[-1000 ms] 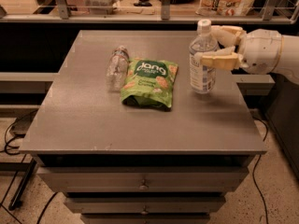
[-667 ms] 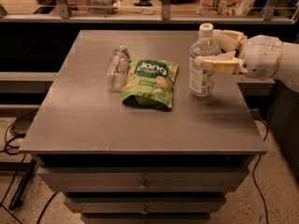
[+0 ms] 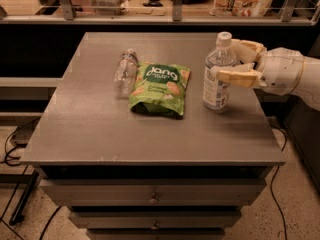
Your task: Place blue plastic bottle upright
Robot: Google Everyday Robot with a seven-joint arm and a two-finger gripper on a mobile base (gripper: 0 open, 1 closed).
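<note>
The blue plastic bottle (image 3: 216, 86) is standing upright on the table (image 3: 100, 134), long axis vertical, immediately left of the claw (image 3: 229, 61), which is straddling its shoulder from the right; whether clamping or slack, I cannot tell

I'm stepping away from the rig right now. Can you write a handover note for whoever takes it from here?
Gripper: at the table's right side, against the blue plastic bottle, level with its upper half. Whether it grips cannot be told.
Bottle: upright, base on the table, right of the green snack bag. A smaller clear bottle lies on its side left of the bag.
Done: bottle appears to stand upright.
Left: probably confirm release and draw the arm clear without tipping it.
</note>
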